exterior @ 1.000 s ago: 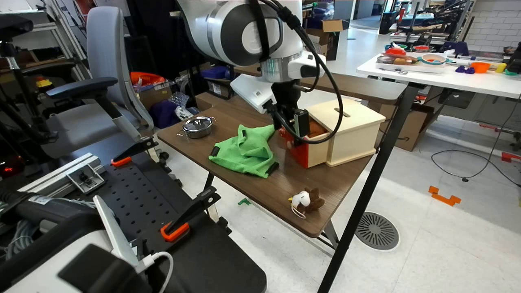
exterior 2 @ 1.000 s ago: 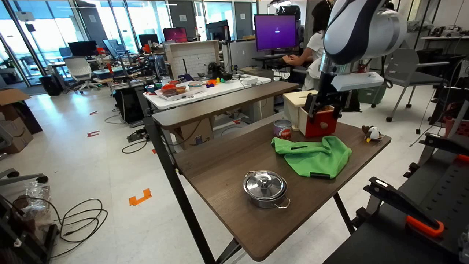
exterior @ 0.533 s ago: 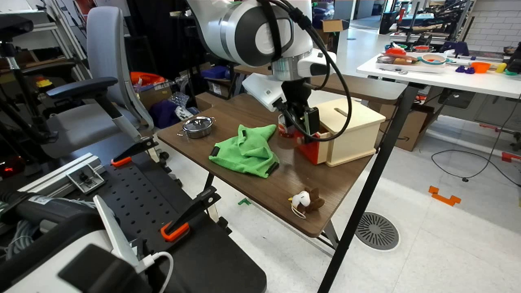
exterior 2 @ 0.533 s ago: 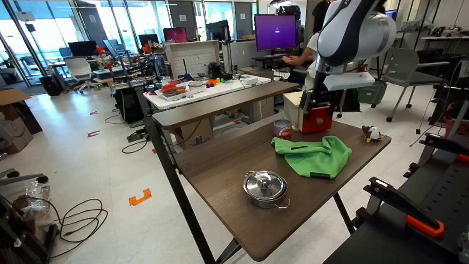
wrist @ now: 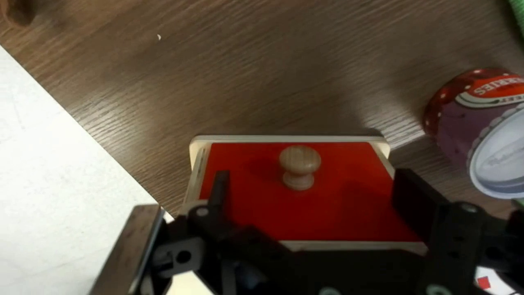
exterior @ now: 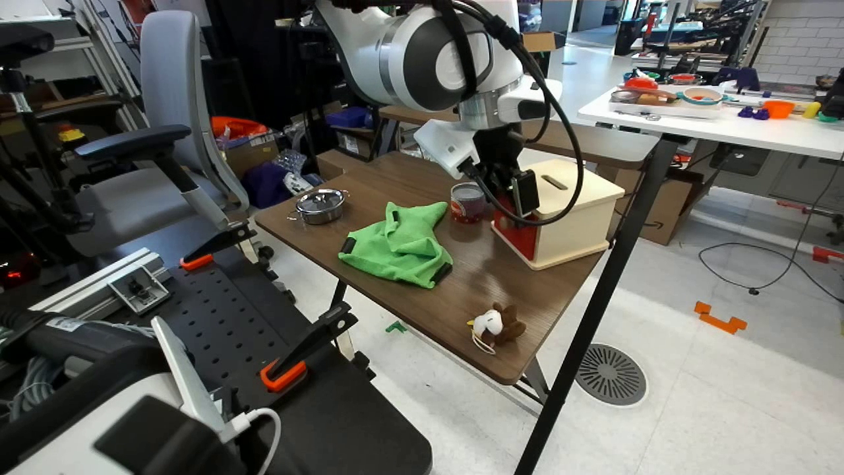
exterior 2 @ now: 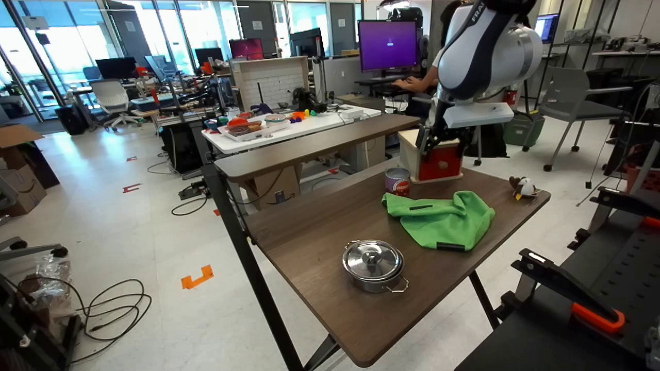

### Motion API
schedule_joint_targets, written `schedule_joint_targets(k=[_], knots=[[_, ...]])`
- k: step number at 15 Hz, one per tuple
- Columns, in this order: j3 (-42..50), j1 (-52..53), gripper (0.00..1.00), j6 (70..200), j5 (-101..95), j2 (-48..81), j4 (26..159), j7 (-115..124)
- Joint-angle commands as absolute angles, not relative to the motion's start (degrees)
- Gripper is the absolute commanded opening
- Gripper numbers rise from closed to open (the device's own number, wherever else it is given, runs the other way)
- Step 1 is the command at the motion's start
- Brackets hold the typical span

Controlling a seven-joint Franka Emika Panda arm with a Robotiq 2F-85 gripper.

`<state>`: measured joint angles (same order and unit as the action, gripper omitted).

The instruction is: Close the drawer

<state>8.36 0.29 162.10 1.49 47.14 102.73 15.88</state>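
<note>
The drawer has a red front [exterior 2: 432,173] with a round wooden knob [wrist: 299,164]. The front sits within the frame of the pale wooden box [exterior: 575,227], and no drawer side shows. In the wrist view the red front [wrist: 262,205] lies between the fingers. My gripper [wrist: 315,180] is open with nothing between its fingertips. In an exterior view the gripper [exterior 2: 443,147] is right at the drawer front, one finger near each side of it. I cannot tell whether the gripper touches the front. The drawer's inside is hidden.
A can [exterior: 467,203] stands close beside the box. A green cloth [exterior 2: 448,221] lies in front of it. A lidded metal pot [exterior 2: 374,265] stands farther along the brown table [exterior 2: 309,247]. A small plush bird [exterior: 494,324] lies near a table corner.
The gripper has moved toward the box. The drawer has slid in with it, from sticking out of the box to sitting inside the frame. The gripper stays open.
</note>
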Motion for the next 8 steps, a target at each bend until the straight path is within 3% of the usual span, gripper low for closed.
schedule_joint_targets(k=[1,8], knots=[[11.3,2.7,1.0,163.9,1.8,49.8,99.8,18.3],[15.1,5.8,1.0,161.5,0.2,46.3,104.8,18.5]])
